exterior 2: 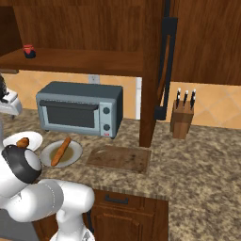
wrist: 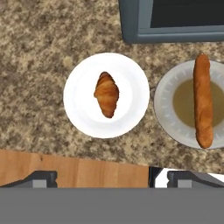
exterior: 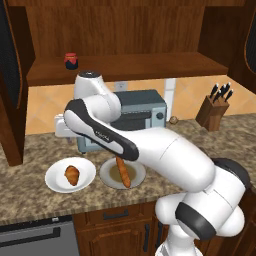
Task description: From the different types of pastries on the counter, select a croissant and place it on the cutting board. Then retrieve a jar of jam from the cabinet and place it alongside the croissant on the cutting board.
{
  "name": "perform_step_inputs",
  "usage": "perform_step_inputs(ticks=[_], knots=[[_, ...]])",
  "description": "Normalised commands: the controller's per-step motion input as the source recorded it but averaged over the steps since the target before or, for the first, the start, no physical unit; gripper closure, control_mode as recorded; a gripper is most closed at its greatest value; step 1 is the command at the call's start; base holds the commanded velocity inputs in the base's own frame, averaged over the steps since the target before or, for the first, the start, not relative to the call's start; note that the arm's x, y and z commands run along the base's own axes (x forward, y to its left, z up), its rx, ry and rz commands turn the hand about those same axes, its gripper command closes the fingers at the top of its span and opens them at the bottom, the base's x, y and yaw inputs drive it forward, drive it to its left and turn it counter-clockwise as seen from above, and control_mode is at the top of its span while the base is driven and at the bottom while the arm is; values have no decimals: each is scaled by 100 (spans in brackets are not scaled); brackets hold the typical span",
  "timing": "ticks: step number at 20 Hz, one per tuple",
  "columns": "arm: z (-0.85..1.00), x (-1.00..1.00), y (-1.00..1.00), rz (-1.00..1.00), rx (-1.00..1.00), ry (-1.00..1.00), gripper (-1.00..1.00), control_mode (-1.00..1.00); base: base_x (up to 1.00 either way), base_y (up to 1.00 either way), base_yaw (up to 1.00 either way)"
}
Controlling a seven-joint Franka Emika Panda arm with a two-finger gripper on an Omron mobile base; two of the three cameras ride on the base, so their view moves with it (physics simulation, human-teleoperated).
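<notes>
Small plump golden-brown croissant [wrist: 106, 94] on round white plate [wrist: 78, 113]: prob light, soft, flaky; grip across mid-belly. Gripper [wrist: 112, 178] jaws apart, empty.

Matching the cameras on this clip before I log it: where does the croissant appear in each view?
Left base view: croissant on the white plate, lower left on the counter.
Right base view: croissant at the far left edge, on the same plate.
Hand view: croissant at centre, plate under it.
Shared landmark: the grey toaster oven behind the plates.
</notes>
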Motion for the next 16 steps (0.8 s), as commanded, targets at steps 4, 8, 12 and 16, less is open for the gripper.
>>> perform_step_inputs(ticks=[4, 8, 12, 16], knots=[[-14, 2, 0, -1, 0, 0, -100, -100, 0, 0, 0], [-19, 6, 2, -1, 0, 0, -100, -100, 0, 0, 0], [-27, 13, 2, -2, 0, 0, -100, -100, 0, 0, 0], [-34, 11, 0, -2, 0, 0, -100, -100, 0, 0, 0]])
